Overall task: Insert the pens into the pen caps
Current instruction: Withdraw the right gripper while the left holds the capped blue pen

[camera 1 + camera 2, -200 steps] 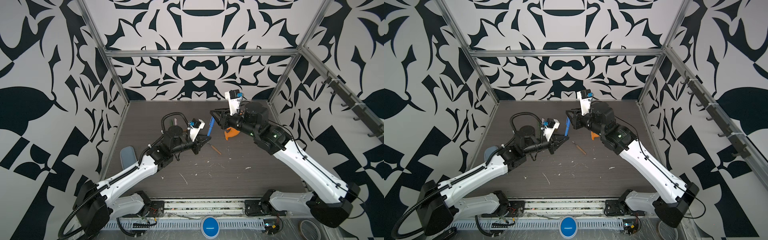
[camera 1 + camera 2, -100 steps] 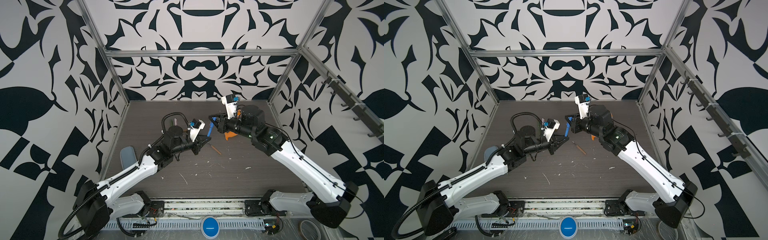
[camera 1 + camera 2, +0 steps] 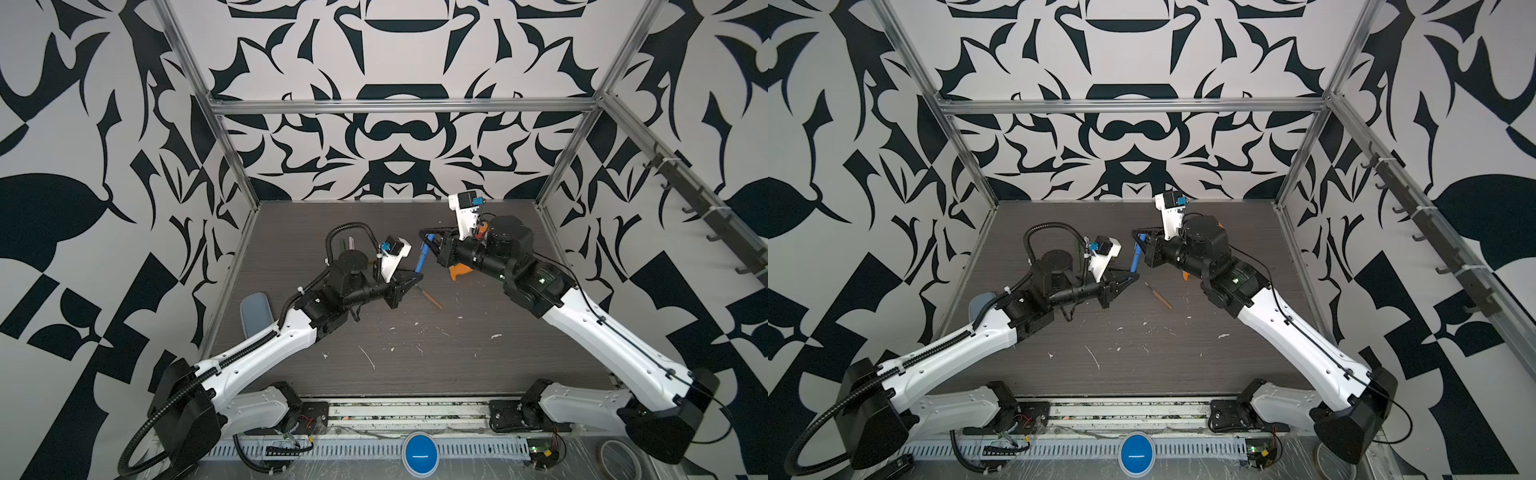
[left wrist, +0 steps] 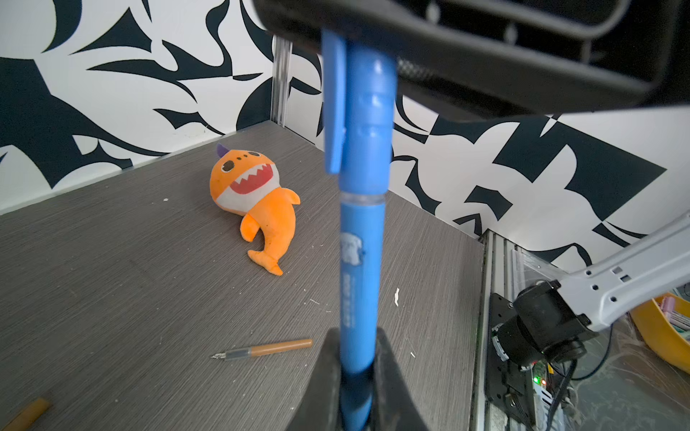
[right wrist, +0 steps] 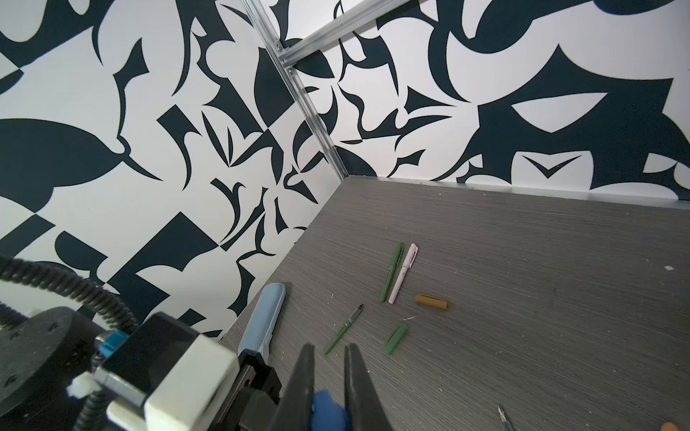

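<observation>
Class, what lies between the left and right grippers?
The blue pen alone: left gripper shut on its barrel, right gripper shut on its blue cap. Both top views show it.

Both arms reach inward, L end effector (image 3: 418,276) & R end effector (image 3: 429,240) clamped shut, tips close.

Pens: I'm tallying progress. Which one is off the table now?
The blue pen, clamped between the left gripper and right gripper; the others all lie on the tabletop.

Five pens (image 4: 362,242) (image 5: 391,274) (image 5: 403,274) (image 5: 341,330) (image 4: 269,347), two loose caps (image 5: 396,338) (image 5: 432,302), one plush shark (image 4: 257,197), one pale-blue case (image 5: 261,321).
</observation>
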{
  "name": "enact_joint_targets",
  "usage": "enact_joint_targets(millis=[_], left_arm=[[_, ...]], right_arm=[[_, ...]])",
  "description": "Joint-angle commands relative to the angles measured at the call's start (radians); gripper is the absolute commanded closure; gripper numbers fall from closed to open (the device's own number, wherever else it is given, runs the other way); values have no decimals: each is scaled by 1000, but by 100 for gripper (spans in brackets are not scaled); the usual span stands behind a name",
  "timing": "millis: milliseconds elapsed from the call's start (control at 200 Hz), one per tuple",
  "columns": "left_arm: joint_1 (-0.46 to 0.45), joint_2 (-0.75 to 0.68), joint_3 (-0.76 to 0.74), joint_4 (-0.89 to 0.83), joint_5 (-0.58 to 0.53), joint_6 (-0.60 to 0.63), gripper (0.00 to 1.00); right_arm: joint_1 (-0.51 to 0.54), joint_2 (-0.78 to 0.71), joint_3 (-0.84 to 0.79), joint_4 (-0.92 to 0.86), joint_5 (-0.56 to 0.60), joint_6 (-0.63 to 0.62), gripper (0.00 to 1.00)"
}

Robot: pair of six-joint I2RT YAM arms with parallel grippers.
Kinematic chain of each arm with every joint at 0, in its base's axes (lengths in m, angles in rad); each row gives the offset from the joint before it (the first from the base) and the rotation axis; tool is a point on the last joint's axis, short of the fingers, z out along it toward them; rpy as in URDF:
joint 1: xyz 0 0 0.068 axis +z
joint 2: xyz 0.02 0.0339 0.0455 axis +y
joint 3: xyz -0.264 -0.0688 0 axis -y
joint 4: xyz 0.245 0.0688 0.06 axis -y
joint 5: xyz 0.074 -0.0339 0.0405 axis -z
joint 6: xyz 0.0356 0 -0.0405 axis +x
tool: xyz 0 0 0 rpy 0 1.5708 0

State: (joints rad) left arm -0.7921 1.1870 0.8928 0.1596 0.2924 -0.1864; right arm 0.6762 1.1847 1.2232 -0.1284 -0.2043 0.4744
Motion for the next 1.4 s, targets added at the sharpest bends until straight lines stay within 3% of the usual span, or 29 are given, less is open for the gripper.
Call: enact_joint_targets(millis=[0, 245, 555, 750, 945, 1055, 1215, 1395], left_arm=[[5, 8, 118, 163, -43, -29, 100], [5, 54, 217, 189, -45, -18, 100], [11, 63, 239, 237, -51, -18, 100], [11, 56, 177, 154, -12, -9, 100], [11, 9, -38, 111, -19, -38, 100], [11, -21, -166, 126, -63, -88, 100], [25, -67, -229, 91, -164, -138, 100], [122, 11, -63, -133, -221, -182, 100]], right_arm=[[19, -1, -72, -39, -78, 35, 97], [20, 4, -213, 37, -95, 92, 98], [20, 16, -290, 64, -98, 116, 98], [14, -9, -202, 53, -45, 105, 83], [6, -74, 17, -59, 73, -24, 61], [5, -145, 52, -108, 114, -79, 57], [5, -227, -19, -135, 172, -97, 57], [-1, -222, -225, -60, 272, -90, 57]])
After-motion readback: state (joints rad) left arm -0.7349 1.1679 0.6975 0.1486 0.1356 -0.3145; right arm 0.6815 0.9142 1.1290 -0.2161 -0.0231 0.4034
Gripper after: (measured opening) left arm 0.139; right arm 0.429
